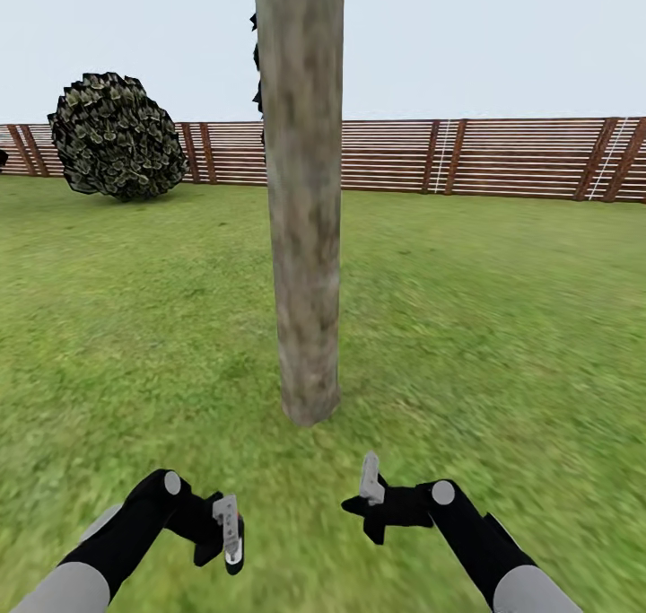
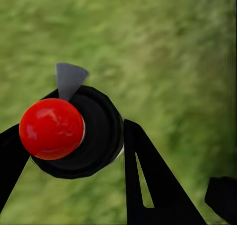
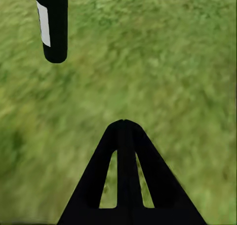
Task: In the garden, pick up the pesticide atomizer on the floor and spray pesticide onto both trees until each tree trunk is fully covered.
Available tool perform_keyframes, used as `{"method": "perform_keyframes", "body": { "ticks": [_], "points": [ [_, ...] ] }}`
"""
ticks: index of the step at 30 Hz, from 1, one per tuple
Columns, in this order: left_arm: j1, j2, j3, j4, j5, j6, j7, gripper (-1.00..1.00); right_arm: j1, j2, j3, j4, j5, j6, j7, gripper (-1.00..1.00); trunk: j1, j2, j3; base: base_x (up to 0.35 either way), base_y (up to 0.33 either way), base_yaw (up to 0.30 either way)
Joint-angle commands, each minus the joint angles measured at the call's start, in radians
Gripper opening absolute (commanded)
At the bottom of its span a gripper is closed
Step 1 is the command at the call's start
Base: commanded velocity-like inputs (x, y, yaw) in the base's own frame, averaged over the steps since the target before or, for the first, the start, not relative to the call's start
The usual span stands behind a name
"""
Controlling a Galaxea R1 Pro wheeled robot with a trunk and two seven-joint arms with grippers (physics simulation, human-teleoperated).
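The robot stands on the grass (image 1: pixel 502 326) right in front of one tree trunk (image 1: pixel 303 218). The trunk is thick, grey and tan, and it stands straight up. No white specks show on it, so I think the spraying has not begun here.

The left pincer (image 1: pixel 230 534) is clamped around the atomizer (image 2: pixel 74 133), a black bottle with a round red top. A small grey nozzle (image 2: pixel 68 79) sticks out from it. The bottle is held low, near the grass.

The right pincer (image 1: pixel 370 487) holds nothing. Its fingers are pressed together.

Next, I think the left arm must lift the bottle and point the nozzle at the trunk. Then it can spray.

Far behind stand a brown fence (image 1: pixel 502 157) and a round bush (image 1: pixel 117 135).
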Motion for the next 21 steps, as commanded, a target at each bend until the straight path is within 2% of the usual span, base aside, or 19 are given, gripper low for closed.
{"method": "perform_keyframes", "body": {
  "ticks": [1,3,5,8,10,14,19,21],
  "points": [
    [-0.001,0.001,-0.021,-0.002,0.001,0.011,-0.005,-1.0,0.0,0.0,0.002,-0.006,0.01,-0.008,0.011,-1.0,0.0,0.0,-0.001,0.0,0.0,0.0],
    [-0.001,0.001,-0.067,-0.001,0.001,0.014,-0.006,-1.0,0.0,0.002,0.002,-0.012,0.008,-0.005,0.031,-1.0,0.0,0.0,-0.001,0.0,0.0,0.0],
    [-0.002,-0.002,-0.092,-0.001,0.001,0.017,-0.006,-1.0,0.0,0.013,0.003,-0.015,0.008,-0.004,0.054,-1.0,0.0,0.0,-0.001,0.0,0.0,0.0],
    [-0.002,-0.017,-0.1,-0.001,0.0,0.018,-0.006,-1.0,0.0,0.03,0.004,-0.019,0.009,-0.004,0.065,-1.0,0.0,0.0,-0.001,0.0,0.0,0.0],
    [-0.002,-0.046,-0.114,-0.001,-0.006,0.019,-0.006,-1.0,0.0,0.039,0.004,-0.02,0.008,-0.005,0.079,-1.0,0.0,0.0,-0.001,0.0,0.0,0.0],
    [-0.002,-0.063,-0.131,0.0,-0.033,0.021,-0.005,-1.0,0.0,0.053,0.005,-0.021,0.008,-0.006,0.085,-1.0,0.0,0.0,-0.001,0.0,0.0,0.0],
    [-0.003,-0.117,-0.135,0.0,-0.05,0.021,-0.006,-1.0,0.0,0.059,0.005,-0.021,0.008,-0.006,0.087,-1.0,0.0,0.0,-0.001,0.0,0.0,0.0],
    [-0.003,-0.136,-0.134,-0.001,-0.072,0.022,-0.005,-1.0,0.0,0.064,0.005,-0.022,0.008,-0.007,0.087,-1.0,0.0,0.0,-0.001,0.0,0.0,0.0]
  ]
}}
